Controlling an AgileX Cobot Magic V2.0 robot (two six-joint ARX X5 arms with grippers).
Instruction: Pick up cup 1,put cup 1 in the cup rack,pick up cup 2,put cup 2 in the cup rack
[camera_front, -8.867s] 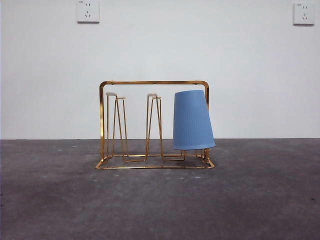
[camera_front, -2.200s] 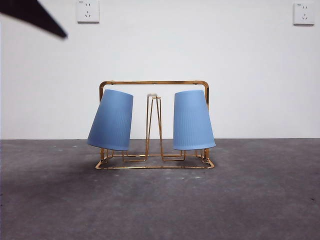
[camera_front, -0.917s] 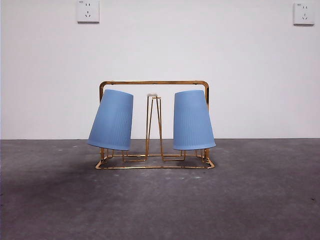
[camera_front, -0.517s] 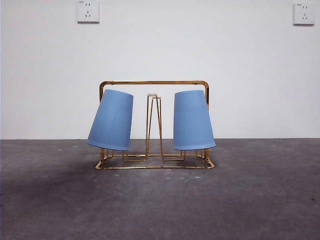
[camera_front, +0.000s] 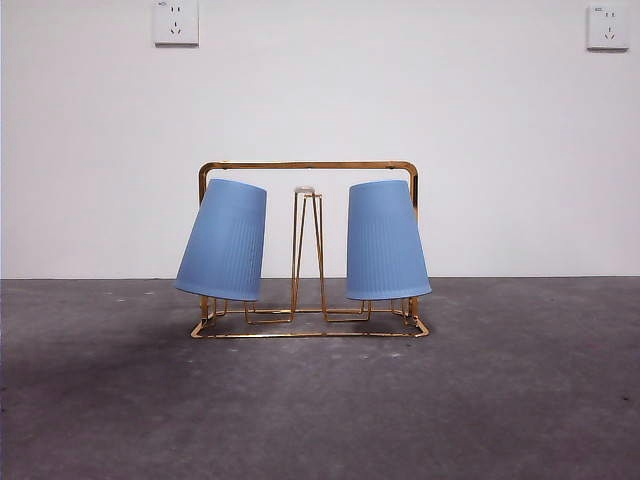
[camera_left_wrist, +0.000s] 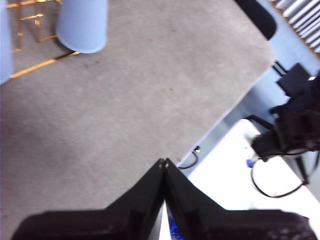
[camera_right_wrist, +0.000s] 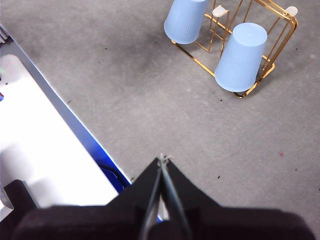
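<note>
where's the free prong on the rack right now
In the front view the bare prong pair stands at the middle of the cup rack, between the two upside-down blue cups, left and right.

We see even, soft light and a sharp front view; the wall (camera_front: 320, 110) is bright without glare. A faint dark shadow spreads over the table (camera_front: 100, 380) left of the rack (camera_front: 306, 166). The left wrist view is blurred, and its white area (camera_left_wrist: 235, 165) looks washed out. The right wrist view is crisp, with a dim smudge of shadow near the cups (camera_right_wrist: 186, 20).
</note>
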